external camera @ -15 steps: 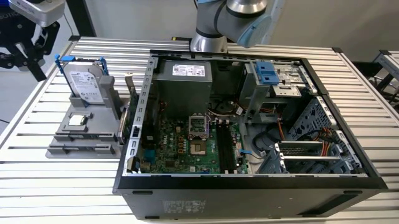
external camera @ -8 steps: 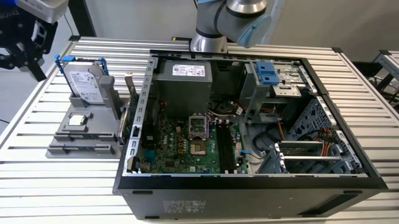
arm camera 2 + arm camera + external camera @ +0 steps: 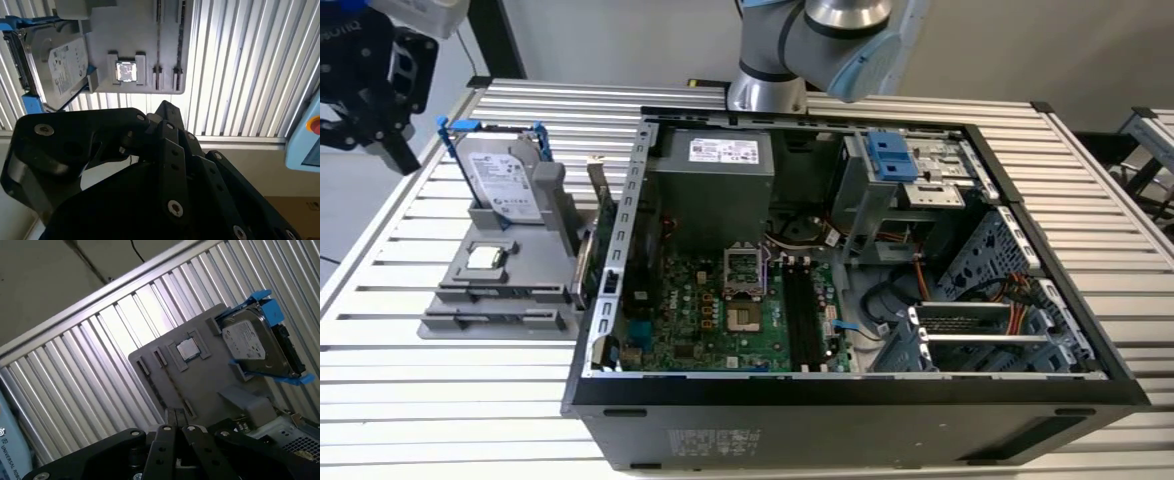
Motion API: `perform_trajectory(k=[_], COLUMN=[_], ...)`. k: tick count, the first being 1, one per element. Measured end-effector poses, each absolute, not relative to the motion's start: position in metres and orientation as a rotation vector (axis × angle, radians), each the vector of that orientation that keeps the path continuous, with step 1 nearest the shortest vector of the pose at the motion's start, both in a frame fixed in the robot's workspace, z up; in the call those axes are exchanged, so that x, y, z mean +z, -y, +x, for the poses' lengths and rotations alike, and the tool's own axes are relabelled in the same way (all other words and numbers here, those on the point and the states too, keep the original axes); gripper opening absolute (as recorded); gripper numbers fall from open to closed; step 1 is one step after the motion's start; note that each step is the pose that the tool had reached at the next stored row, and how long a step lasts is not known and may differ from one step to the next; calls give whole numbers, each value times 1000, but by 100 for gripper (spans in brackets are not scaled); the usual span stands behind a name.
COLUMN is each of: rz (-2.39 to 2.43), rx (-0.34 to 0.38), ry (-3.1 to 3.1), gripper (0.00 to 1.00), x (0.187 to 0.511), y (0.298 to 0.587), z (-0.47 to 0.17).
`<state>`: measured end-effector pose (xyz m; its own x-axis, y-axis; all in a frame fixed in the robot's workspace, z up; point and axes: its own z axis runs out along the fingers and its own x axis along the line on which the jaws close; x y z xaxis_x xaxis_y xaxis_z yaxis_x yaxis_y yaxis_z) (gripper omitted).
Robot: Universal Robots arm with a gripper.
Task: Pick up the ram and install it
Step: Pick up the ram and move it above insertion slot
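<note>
While the black end effector point(image 3: 175, 413) hangs closed & empty near the grey slotted holder point(image 3: 207, 377), we expect lowering it thus clears the silver blue-railed HDD point(image 3: 255, 347).

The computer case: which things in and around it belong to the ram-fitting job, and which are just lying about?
For the job: gripper, motherboard's black slots, computer case.
Lying about: hard drive and CPU chip, both on the grey holder.
</note>
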<state>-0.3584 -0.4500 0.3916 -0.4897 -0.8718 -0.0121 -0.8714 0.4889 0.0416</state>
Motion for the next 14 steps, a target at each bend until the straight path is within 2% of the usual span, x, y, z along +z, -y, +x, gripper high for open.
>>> perform_trajectory(k=[14], rz=[1868], rx=[-36], ry=[2549], gripper=[0], x=[392], y=[450], z=[-358])
